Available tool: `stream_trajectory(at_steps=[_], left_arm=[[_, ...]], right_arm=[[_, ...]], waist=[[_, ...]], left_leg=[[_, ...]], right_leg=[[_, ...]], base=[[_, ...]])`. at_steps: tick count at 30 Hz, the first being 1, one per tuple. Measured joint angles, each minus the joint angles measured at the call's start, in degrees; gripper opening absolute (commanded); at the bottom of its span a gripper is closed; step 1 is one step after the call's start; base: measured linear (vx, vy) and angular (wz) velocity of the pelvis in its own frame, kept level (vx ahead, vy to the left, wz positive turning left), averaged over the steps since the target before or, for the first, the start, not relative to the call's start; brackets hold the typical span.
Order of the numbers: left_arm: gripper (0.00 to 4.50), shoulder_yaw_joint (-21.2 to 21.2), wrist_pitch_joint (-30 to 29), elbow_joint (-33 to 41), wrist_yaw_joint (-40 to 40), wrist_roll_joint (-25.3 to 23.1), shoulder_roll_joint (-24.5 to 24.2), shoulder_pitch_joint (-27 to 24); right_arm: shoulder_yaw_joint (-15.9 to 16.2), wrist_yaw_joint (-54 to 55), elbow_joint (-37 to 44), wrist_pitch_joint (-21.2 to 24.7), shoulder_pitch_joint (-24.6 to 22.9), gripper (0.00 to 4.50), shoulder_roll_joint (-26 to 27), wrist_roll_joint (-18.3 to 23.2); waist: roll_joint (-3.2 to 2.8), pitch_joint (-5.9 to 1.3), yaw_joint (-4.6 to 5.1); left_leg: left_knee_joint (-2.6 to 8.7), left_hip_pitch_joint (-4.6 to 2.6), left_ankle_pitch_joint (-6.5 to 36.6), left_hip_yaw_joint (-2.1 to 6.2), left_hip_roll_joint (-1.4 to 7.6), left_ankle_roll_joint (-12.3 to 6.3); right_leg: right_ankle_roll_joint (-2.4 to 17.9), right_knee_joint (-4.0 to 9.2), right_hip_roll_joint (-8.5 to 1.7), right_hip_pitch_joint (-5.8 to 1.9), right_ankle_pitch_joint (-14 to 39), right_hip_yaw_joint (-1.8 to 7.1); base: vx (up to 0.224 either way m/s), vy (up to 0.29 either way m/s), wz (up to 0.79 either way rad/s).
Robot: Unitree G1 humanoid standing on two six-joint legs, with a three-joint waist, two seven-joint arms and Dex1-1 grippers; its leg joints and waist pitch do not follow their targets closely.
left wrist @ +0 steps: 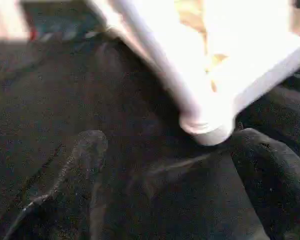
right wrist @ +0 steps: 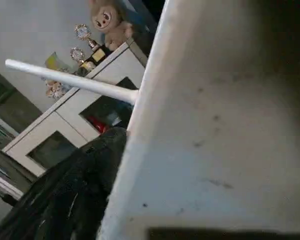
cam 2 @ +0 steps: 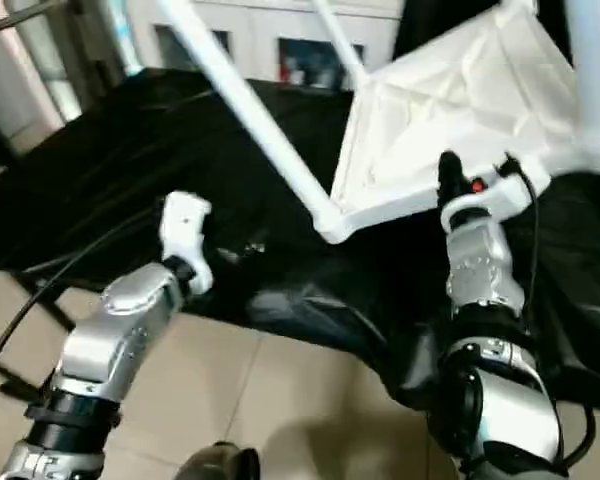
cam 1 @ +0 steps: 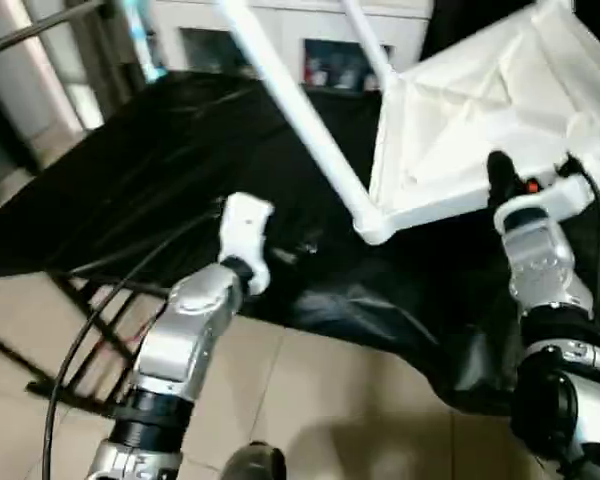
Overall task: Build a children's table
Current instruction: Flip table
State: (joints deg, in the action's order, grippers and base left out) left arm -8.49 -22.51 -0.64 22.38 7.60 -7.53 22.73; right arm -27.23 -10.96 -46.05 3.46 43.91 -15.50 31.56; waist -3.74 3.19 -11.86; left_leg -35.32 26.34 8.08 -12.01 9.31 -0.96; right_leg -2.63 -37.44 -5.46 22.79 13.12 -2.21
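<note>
1. The white tabletop [cam 1: 480,120] stood tilted on the black-draped worktop [cam 1: 160,170], ribbed underside facing the robot, one corner socket [left wrist: 207,127] resting on the cloth.
2. Legs [cam 1: 300,110] rose from its sockets.
3. The right gripper [cam 1: 505,185] clasped the tabletop's lower rim.
4. The left gripper [cam 1: 245,225] hung apart from the tabletop; its finger spread could not be told.
</note>
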Motion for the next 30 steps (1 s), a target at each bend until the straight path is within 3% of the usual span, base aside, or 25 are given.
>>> stream_trajectory(at_steps=[4,8,13,19,25,30], left_arm=[[4.5,-1.53,1.01,3.99,0.27,-2.36,-0.59,3.61],[4.5,-1.45,2.73,5.21,-0.24,-3.57,-1.26,6.1],[4.5,-1.45,2.94,6.48,-0.04,-5.34,-3.79,8.29],[4.5,-4.9,3.24,8.77,2.41,-8.79,-6.58,10.94],[4.5,-5.77,4.26,9.24,2.64,-10.84,-7.83,12.54],[4.5,-8.0,7.59,9.64,5.08,-12.66,-9.58,14.3]], right_arm=[[3.55,2.2,4.12,0.9,-0.22,2.14,-1.98,-3.35],[7.46,3.75,7.84,0.86,-0.55,2.14,-5.36,-9.74],[11.18,5.27,11.5,1.05,-1.59,2.07,-8.08,-15.54],[12.47,7.29,13.59,2.93,-1.61,2.03,-8.06,-17.19],[13.62,6.75,14.99,4.0,-1.86,2.01,-8.18,-18.49],[18.25,4.91,16.85,4.49,-2.25,2.01,-9.54,-22.84]], waist=[[-0.17,-0.32,0.07],[0.09,-0.48,-0.03],[0.56,-0.4,0.37],[0.59,-0.4,0.39],[0.62,-0.38,0.59],[0.65,-0.4,0.68]], left_leg=[[0.0,-0.02,-0.01,-0.04,-0.01,-0.02],[0.0,-0.39,0.0,-0.04,-0.01,-0.02],[0.0,-0.37,0.0,-0.04,-0.03,-0.01],[0.02,-0.35,0.0,-0.03,-0.02,-0.01],[0.03,-0.36,0.0,-0.03,-0.02,-0.01],[0.04,-0.36,0.0,-0.03,-0.02,-0.01]], right_leg=[[0.0,0.12,-0.01,-0.09,0.0,0.01],[-0.02,0.37,-0.01,-0.55,0.01,-0.03],[-0.09,0.42,-0.01,-0.56,-0.06,0.0],[-0.17,0.42,-0.01,-0.54,-0.12,-0.02],[-0.17,0.41,0.0,-0.52,-0.13,0.01],[-0.18,0.42,0.01,-0.51,-0.12,0.03]], base=[[0.0,0.0,0.0],[0.0,0.0,0.0],[0.0,0.0,0.0],[0.0,0.0,0.0],[0.0,0.0,0.0],[0.0,0.0,0.0]])
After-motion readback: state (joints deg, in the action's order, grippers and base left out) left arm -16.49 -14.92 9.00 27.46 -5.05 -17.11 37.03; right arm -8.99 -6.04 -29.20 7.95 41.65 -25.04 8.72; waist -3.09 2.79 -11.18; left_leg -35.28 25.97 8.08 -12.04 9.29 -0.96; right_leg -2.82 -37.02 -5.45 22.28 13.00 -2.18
